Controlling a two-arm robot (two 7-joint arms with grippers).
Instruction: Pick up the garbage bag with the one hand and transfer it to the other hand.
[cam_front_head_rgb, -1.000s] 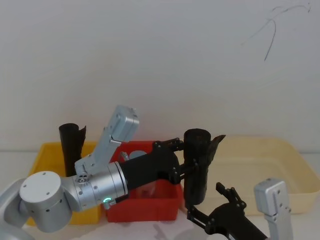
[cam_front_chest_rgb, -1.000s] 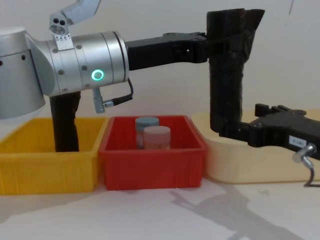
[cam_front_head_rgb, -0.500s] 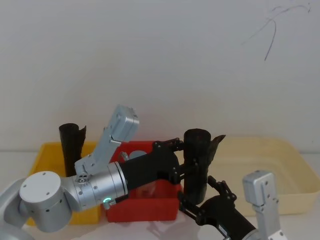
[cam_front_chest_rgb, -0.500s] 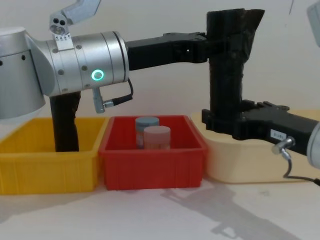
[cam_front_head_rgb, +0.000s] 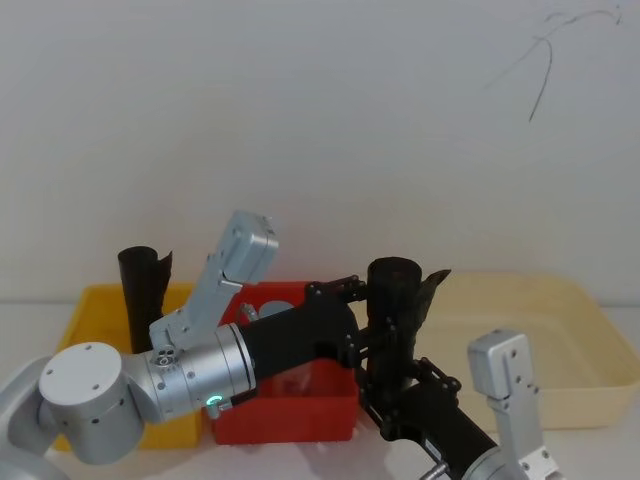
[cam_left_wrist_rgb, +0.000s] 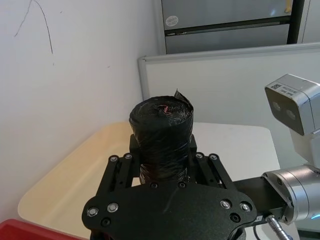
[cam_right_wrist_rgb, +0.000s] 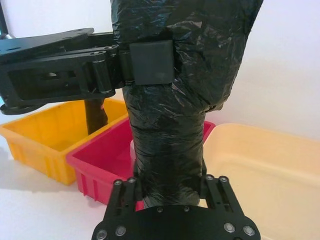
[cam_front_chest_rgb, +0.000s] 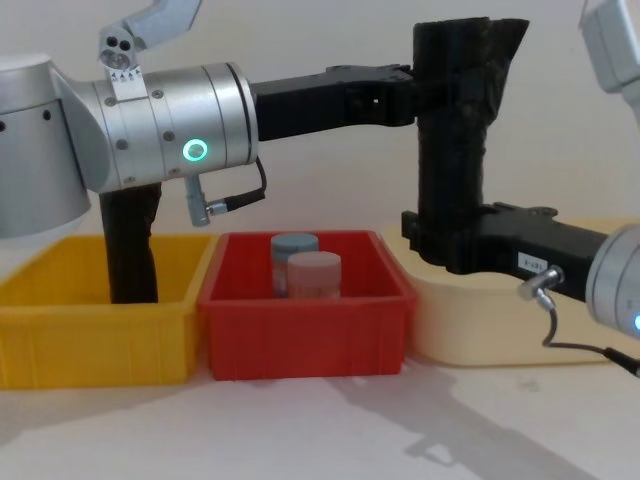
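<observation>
Over the edge of the cream bin, the left hand is clamping the garbage bag while the right hand is straddling its base, grip unclear, so I'd want a firm squeeze before release.

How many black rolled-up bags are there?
2. The garbage bag is held upright in the air by the left gripper, right gripper at its lower end; the other roll stands in the yellow bin.
</observation>
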